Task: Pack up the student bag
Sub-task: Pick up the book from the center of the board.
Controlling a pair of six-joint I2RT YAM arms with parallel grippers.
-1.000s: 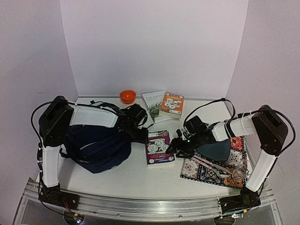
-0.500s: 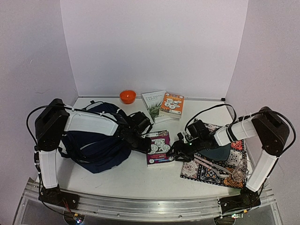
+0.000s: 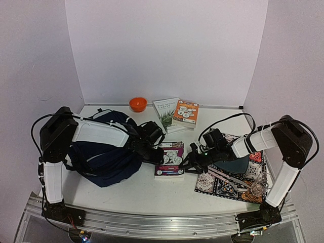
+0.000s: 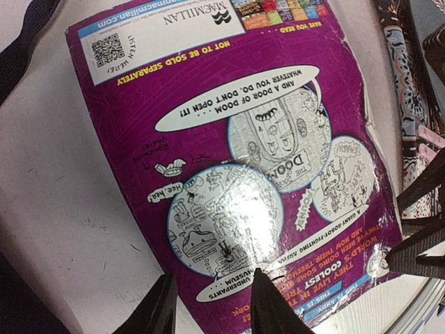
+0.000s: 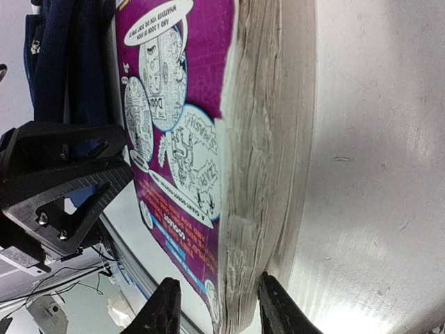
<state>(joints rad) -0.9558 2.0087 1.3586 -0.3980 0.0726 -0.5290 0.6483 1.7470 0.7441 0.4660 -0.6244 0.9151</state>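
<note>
Currently, with the bag (image 3: 106, 162) at 9 o'clock of the book (image 3: 172, 154), the step appears to be seizing the book: left gripper (image 4: 212, 292) and right gripper (image 5: 219, 285) straddle its edges, clamping not discernible; the next move probably requires firm closure, then transfer into the bag.

Bare table (image 3: 152, 190) is lying open along the bottom centre. The bag (image 3: 104, 162) is filling centre left, the mat (image 3: 215, 185) lower right. The left gripper (image 3: 156, 154) and right gripper (image 3: 188, 163) are crowding the book (image 3: 169, 161) from both sides; bowl (image 3: 137, 104) and books (image 3: 178, 114) are lining the back.
</note>
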